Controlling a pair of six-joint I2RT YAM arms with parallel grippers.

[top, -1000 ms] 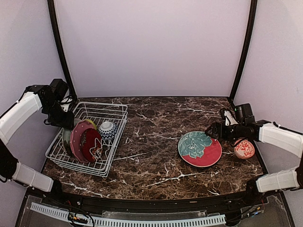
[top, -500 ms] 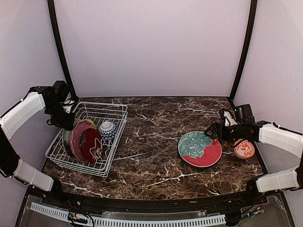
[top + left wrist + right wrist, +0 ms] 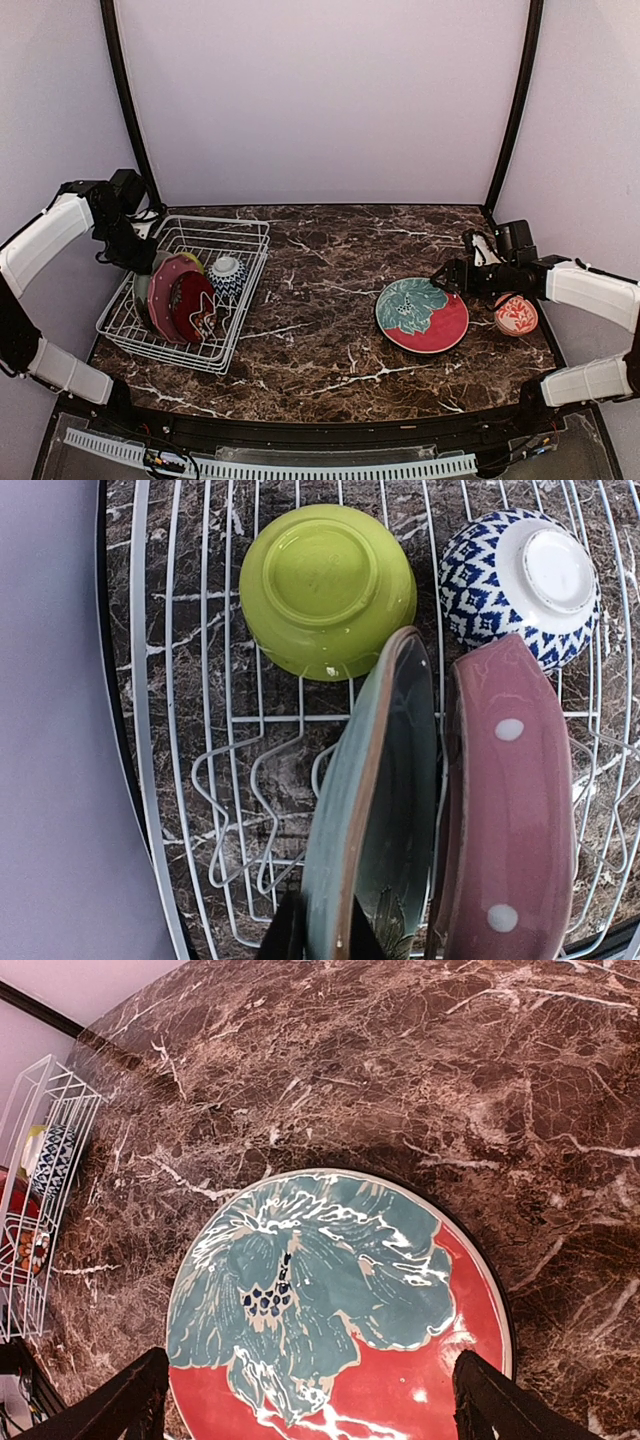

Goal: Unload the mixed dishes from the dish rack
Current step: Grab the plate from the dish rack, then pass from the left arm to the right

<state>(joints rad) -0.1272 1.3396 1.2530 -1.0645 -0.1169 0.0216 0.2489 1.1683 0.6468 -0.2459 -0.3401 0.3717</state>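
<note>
Left wrist view: the left gripper [image 3: 322, 938] is clamped on the rim of the pale green plate [image 3: 372, 810], which stands on edge in the dish rack [image 3: 148, 730].
The plate's edge sits between the two dark fingers, both pressed against it. Just right of it stands the pink plate [image 3: 510, 800], with pale dots on its back. On their far side, the lime-green bowl [image 3: 325, 585] and the blue-white bowl [image 3: 520, 580] lie upside down in the rack, at the table's [image 3: 320, 330] left. At the right, the right gripper [image 3: 320, 1400] hangs with jaws spread wide, holding nothing. The red-teal plate [image 3: 330, 1300] lies flat on the marble between and beyond its fingers. The red-white bowl [image 3: 516, 315] sits just right of that plate.
</note>
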